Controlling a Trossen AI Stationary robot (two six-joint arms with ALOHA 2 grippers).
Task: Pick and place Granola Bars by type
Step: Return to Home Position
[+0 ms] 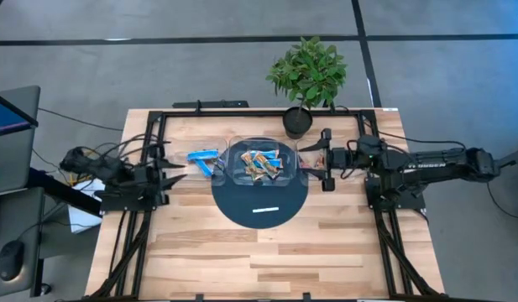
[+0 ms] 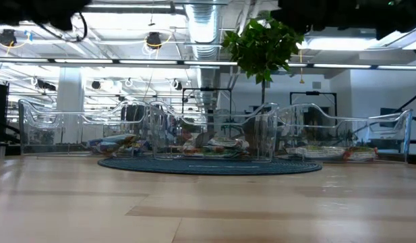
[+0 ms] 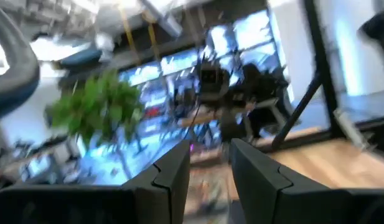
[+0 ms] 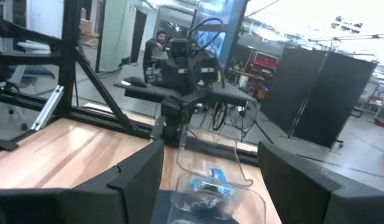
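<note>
Three clear trays stand in a row across the far half of the table. The left tray (image 1: 204, 158) holds bright blue bars (image 1: 201, 156). The middle tray (image 1: 260, 144) holds a mix of tan and blue bars (image 1: 260, 164). In the low view, pale wrapped bars (image 2: 325, 152) lie in the right tray (image 2: 342, 128). My right gripper (image 1: 326, 159) hovers wide open over the right tray and holds nothing. My left gripper (image 1: 179, 173) is open by a narrow gap, just left of the left tray, and is also empty. The right wrist view shows blue bars (image 4: 208, 185) in a clear tray.
A dark round mat (image 1: 260, 205) lies under the middle tray, with a white label strip (image 1: 265, 210) on it. A potted plant (image 1: 307, 75) stands at the table's far edge. Bare wood fills the near half. A person (image 4: 155, 40) sits in the room beyond.
</note>
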